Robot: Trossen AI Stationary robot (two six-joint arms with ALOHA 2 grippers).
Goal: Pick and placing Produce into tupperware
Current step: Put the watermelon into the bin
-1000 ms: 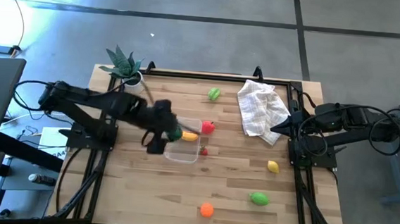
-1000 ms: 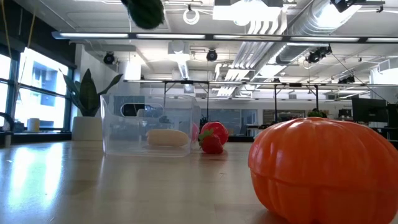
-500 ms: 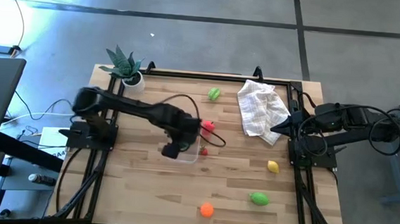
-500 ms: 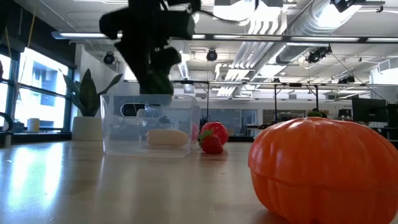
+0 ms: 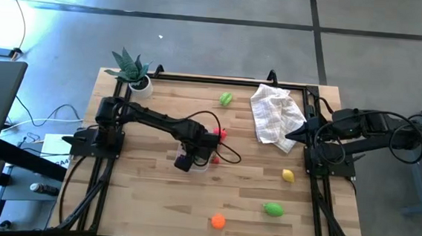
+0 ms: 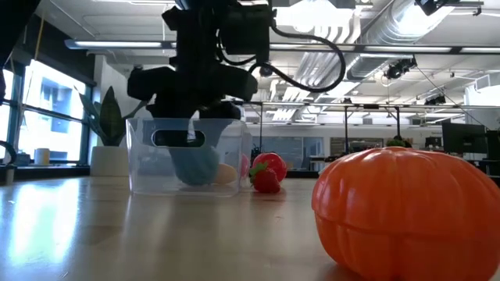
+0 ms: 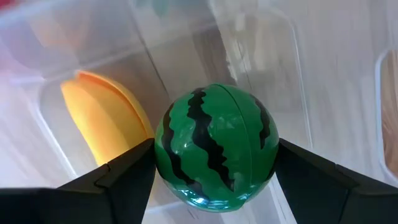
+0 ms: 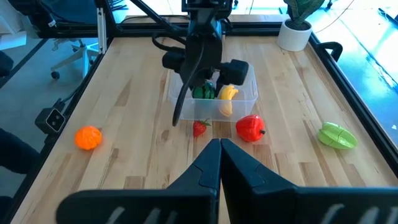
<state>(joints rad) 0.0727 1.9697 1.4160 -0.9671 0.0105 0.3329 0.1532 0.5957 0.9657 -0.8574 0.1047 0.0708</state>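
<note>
The watermelon [image 7: 216, 147] sits low inside the tub [image 6: 187, 156], pinched between the two fingers [image 7: 118, 177] of the left gripper [image 5: 198, 143], with the banana [image 7: 102, 121] lying just beside it in the same tub. In the high view this is at the centre of the frame, the left arm reaching in from the left edge of the table [image 5: 153, 196]. In the right wrist view the melon and banana show side by side in the tub, with a small red piece [image 8: 199, 128] and a larger red one [image 8: 250, 127] just outside its near wall.

In the high view, a light green piece [image 5: 226, 98] lies above centre, the lemon [image 5: 288, 175] to the right, a second green piece [image 5: 273, 209] at lower right and the orange [image 5: 219, 221] at bottom centre.

The right gripper [image 8: 219, 163] waits at the right edge, beside a white cloth [image 5: 274, 115], fingers pressed together. A potted plant [image 5: 131, 69] stands at the table's upper left corner.
</note>
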